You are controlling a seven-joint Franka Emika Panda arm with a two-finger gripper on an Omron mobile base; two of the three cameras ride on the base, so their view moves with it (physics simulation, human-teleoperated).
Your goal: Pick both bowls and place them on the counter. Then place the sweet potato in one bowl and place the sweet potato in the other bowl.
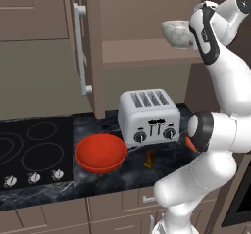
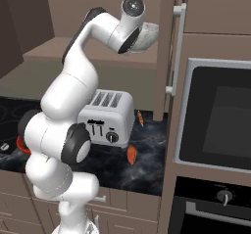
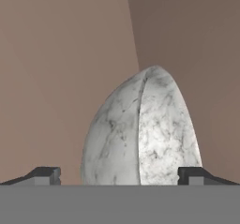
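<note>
Marbled grey-white stone finish identifies the second bowl (image 1: pixel 177 33), which sits on the open cabinet shelf (image 1: pixel 147 52) above the toaster (image 1: pixel 149 116). The red bowl (image 1: pixel 101 152) already rests on the black veined table (image 1: pixel 122 172), between the cooktop (image 1: pixel 34 150) and the toaster. Two orange sweet potato pieces lie on the table: one (image 2: pixel 131 154) in front of the toaster, another (image 2: pixel 140 118) to the right of it near the cabinet side.

The step in hand appears to be the grasp of the marbled bowl. For a secure hold, the rim should be centred between the fingers before closing (the wall is curved and glossy, so an off-centre pinch may slip), and the lift should clear the shelf edge before any descent toward the table.

The end effector (image 3: pixel 119 175) stands fully open. In the hand view its two fingertips (image 3: pixel 46 175) flank the bowl, which is seen edge-on close ahead; it holds nothing, and contact with the bowl cannot be confirmed.
</note>
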